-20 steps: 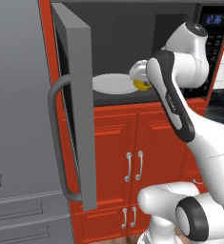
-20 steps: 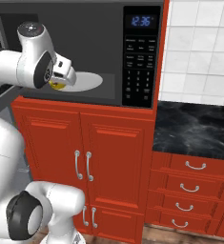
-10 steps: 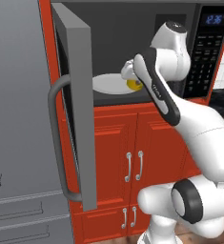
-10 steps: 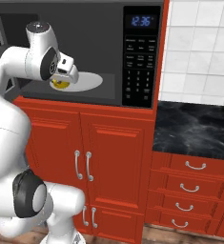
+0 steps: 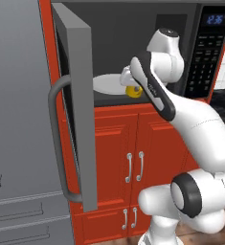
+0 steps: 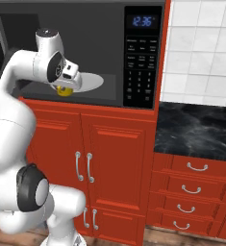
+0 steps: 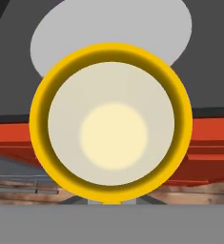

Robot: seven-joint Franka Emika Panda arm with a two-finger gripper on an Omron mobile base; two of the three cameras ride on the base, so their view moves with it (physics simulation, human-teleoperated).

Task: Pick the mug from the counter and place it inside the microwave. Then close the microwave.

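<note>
Mug at the microwave's mouth

The door [image 5: 78,119] hangs open beside the round white plate [image 6: 88,81]. The gripper [image 6: 64,87] pinches the yellow mug [image 7: 111,123], cream inside, at the microwave [image 6: 109,29].

Red cabinet doors [image 6: 85,158] w/ silver handles sit below the end effector [image 6: 66,86]. Red drawers [image 6: 194,192] lower & to its right in right base view, under the counter [image 6: 196,129]. White tiled wall [image 6: 201,48] above that. Tall grey fridge [image 5: 18,119] well to its left in left base view. Wood floor [image 6: 167,238] at bottom.
</note>
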